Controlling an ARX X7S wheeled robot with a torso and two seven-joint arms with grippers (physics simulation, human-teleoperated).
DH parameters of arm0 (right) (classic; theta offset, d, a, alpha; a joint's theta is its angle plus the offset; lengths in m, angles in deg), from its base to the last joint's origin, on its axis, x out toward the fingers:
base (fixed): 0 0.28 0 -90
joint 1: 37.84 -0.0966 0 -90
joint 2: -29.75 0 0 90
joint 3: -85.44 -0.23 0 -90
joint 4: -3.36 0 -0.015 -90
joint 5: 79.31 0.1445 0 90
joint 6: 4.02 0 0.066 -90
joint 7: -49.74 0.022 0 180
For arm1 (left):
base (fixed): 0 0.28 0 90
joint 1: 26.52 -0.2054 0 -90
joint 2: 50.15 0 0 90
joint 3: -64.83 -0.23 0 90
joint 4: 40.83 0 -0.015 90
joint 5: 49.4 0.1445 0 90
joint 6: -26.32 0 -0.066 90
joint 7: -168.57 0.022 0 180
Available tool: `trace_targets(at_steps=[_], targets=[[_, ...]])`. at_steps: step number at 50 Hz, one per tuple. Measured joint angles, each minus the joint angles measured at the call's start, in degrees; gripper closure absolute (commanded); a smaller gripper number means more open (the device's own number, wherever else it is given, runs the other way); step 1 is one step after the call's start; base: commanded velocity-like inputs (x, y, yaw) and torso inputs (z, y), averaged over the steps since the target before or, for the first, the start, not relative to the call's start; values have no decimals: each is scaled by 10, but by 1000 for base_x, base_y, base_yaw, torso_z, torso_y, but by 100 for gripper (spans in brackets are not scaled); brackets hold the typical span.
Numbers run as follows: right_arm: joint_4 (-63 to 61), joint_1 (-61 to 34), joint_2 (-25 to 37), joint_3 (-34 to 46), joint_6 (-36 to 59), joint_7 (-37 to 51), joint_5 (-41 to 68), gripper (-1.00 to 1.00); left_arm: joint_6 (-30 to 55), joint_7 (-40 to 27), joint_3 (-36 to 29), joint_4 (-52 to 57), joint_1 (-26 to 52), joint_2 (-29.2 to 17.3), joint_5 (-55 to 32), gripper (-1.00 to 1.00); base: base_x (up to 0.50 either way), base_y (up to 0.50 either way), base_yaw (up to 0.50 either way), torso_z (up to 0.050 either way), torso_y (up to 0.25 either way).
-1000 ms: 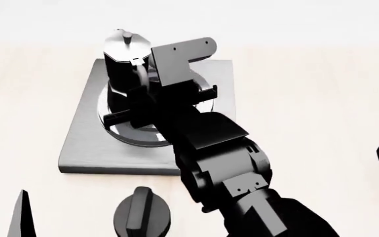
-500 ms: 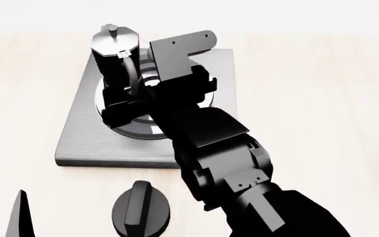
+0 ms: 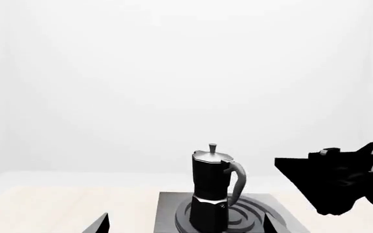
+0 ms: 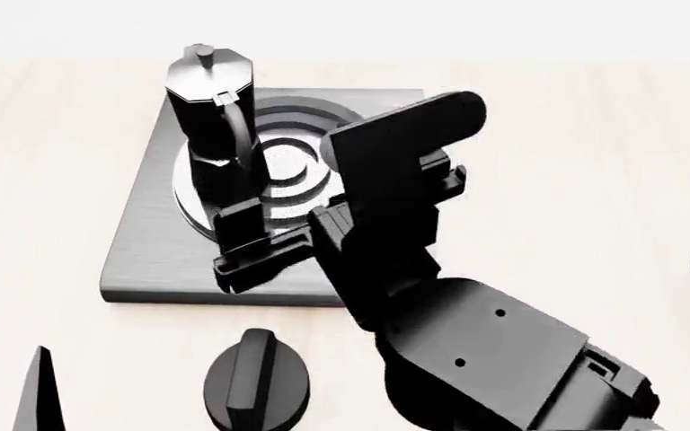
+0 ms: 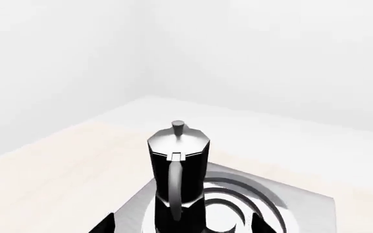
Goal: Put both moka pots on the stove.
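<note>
One moka pot (image 4: 209, 106) stands upright at upper left of the head view, on the left edge of the stove's (image 4: 141, 242) ring burner. At centre, the right gripper (image 4: 321, 211) is spread open, empty, just beside the pot. Left gripper's state cannot be told.

Our pale wooden table (image 4: 561, 180)
On it we see the stove (image 4: 141, 242) and a black round knob (image 4: 258, 388).
</note>
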Motion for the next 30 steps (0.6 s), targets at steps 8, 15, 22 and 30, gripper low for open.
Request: trace_targets(at_steps=[8,15,22,30], targets=[[-135,31,90,-1,-16,71,-32,-100,-1,-1,-2,-2,0,0,2,-100,0,0,0,0,0],[-229,48,162,0,-12,144,-71,-100,-2,-2,-4,-2,0,-1,3,-100,0,0,0,0,0],[-282,65,238,-13,-26,212,-94,-100,-1,-3,-5,0,0,-1,4,-100,0,0,0,0,0],[-305,82,326,-21,-48,217,-106,-100,2,-6,-6,4,0,-2,4,-100,0,0,0,0,0]])
